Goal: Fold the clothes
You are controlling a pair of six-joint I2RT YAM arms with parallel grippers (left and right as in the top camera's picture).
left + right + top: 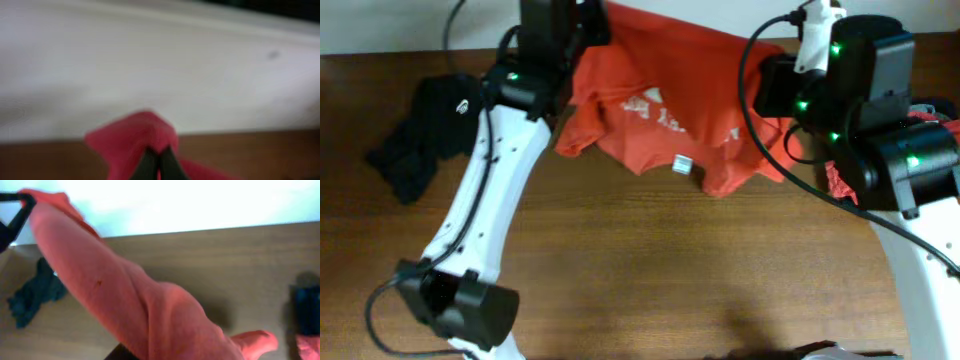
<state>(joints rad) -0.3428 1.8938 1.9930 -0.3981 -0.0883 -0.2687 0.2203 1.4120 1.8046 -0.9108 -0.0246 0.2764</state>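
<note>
Left end effector (pixel 159 165) and right end effector (pixel 131 355) each pinch the soft, creased orange-red T-shirt (pixel 670 90)

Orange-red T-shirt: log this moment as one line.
left gripper: shut on orange-red T-shirt | right gripper: shut on it | black garment: apart, on table

It looked like a robotics lab bench rather than anyone's home; two white-and-black robot arms, the left arm (pixel 490 190) and the right arm (pixel 920 270), reached over a plain brown wooden table (pixel 650 270); small green lights (pixel 801 105) glowed on their joints; black cables (pixel 741 80) looped loose around the housings; behind ran a plain white wall (pixel 380 25); the only homely things were an orange-red T-shirt (pixel 660 80), a black garment (pixel 425 135) at the table's far side and another red garment at its right edge.
</note>
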